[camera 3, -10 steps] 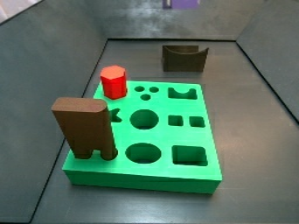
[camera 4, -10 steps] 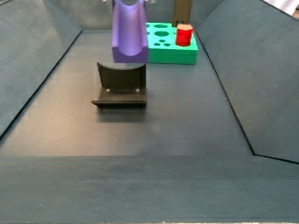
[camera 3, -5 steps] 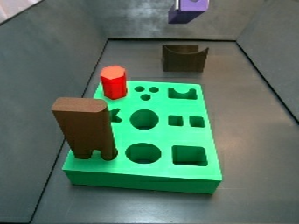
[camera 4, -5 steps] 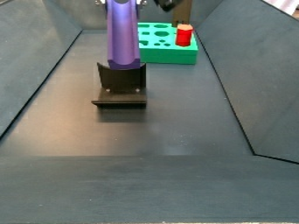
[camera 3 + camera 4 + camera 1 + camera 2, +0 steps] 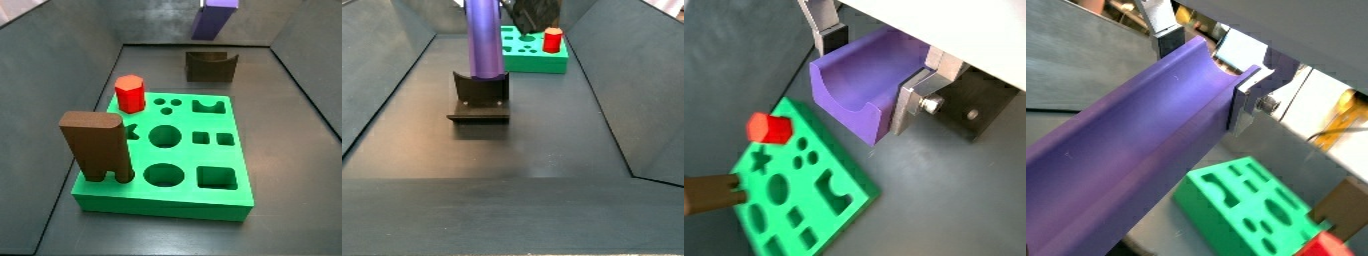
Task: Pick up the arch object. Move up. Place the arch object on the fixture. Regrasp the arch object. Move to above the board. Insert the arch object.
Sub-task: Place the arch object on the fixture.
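Item: purple arch object (image 5: pixel 865 82), clamped in the gripper (image 5: pixel 871 62) above the fixture (image 5: pixel 478 97).

You see the silver fingers (image 5: pixel 922 88) closed on the block's two sides in both wrist views, its notched face (image 5: pixel 1153 110) open between them. In a side view it hangs upright below the gripper, its lower end (image 5: pixel 486 62) just over the fixture's curved notch; whether they touch cannot be told. In a side view only its lower end (image 5: pixel 215 19) shows at the top edge, above the fixture (image 5: pixel 210 66). Beyond the fixture, away from the gripper, lies the green board (image 5: pixel 178 197), carrying a red peg (image 5: pixel 130 94) and a tall brown block (image 5: pixel 95 147).
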You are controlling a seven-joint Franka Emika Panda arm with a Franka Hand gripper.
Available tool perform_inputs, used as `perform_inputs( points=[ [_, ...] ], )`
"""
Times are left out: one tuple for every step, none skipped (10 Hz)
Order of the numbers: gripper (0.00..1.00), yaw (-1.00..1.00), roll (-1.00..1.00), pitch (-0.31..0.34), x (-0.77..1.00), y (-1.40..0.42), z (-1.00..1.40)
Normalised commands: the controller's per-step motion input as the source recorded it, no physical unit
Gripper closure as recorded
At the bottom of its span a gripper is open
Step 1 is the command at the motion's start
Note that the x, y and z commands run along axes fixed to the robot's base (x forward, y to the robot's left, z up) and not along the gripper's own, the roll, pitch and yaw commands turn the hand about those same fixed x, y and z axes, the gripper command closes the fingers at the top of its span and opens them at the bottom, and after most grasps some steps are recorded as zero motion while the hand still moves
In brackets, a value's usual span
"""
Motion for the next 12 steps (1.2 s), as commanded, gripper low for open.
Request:
perform_inputs(
  points=[
    [1.00, -0.19, -0.51, 0.044, 0.07, 0.04, -0.02],
    [1.00, -0.18, -0.33, 0.016, 0.07, 0.03, -0.01],
    [1.00, -0.16, -0.23, -0.016, 0.06, 0.03, 0.00],
    [1.00, -0.21, -0.15, -0.007, 0.09, 0.02, -1.00],
    [1.00, -0.18, -0.13, -0.026, 0.10, 0.03, -1.00],
    [1.00, -0.16, -0.12, -0.047, 0.11, 0.03, -1.00],
    [1.00, -0.12, -0.10, -0.087, 0.11, 0.03, -1.00],
    [1.00, -0.09, -0.09, -0.118, 0.11, 0.03, -1.00],
    [1.00, -0.05, -0.07, -0.138, 0.10, 0.02, -0.85],
    [1.00, -0.03, -0.07, -0.137, 0.09, 0.02, -0.72],
    [1.00, 0.02, -0.07, -0.122, 0.07, 0.00, -0.42],
    [1.00, 0.03, -0.07, -0.113, 0.06, 0.00, -0.32]
  ],
)
